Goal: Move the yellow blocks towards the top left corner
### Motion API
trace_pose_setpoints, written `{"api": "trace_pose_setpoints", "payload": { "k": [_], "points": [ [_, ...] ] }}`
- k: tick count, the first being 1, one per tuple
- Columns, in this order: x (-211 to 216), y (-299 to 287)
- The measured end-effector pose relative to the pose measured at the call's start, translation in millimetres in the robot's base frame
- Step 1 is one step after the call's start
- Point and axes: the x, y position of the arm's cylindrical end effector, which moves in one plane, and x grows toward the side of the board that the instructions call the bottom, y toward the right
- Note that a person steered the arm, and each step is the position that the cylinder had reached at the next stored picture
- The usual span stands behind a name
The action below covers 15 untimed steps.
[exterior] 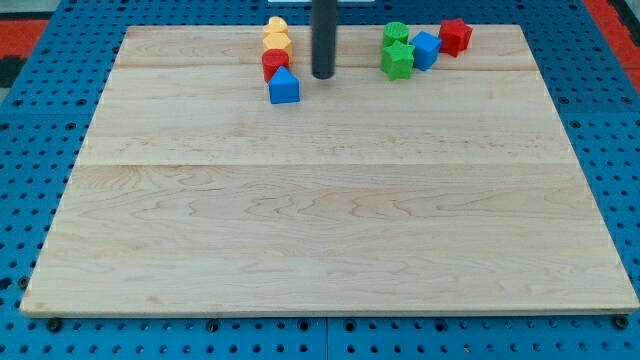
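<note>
The 2 yellow blocks (276,33) sit one behind the other at the tabletop's (320,230) top edge, above a red block (275,62) and blue block (284,87), our tip (323,75) just right; we carry no claw.

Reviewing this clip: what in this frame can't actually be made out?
- Upper part of the rod: cut off by the view's top; only my tip shows, right of the red block.
- Two yellow blocks: shapes unclear, overlapping and small.
- Rear green block: lower part hidden by the front green block.
- Blue block: left edge hidden behind that front green block.
</note>
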Motion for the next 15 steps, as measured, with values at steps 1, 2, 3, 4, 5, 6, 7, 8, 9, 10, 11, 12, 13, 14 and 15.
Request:
{"api": "trace_pose_setpoints", "payload": {
  "k": [1,2,3,4,5,6,7,8,9,10,11,12,13,14,15],
  "points": [
    [-52.1,32.5],
    [-94.1,16.8],
    [-91.7,-23.6],
    [-88.0,-129.1],
    [-58.8,-196.3],
    [-59.6,-131.0],
    [-34.2,-142.1],
    [-35.5,-128.9],
    [-92.8,-99.8],
    [-91.0,-33.5],
    [-50.7,-18.2],
    [-20.1,-53.1],
    [-18.5,-116.5],
    [-23.5,-85.8],
    [-12.9,5.0]
  ]
}}
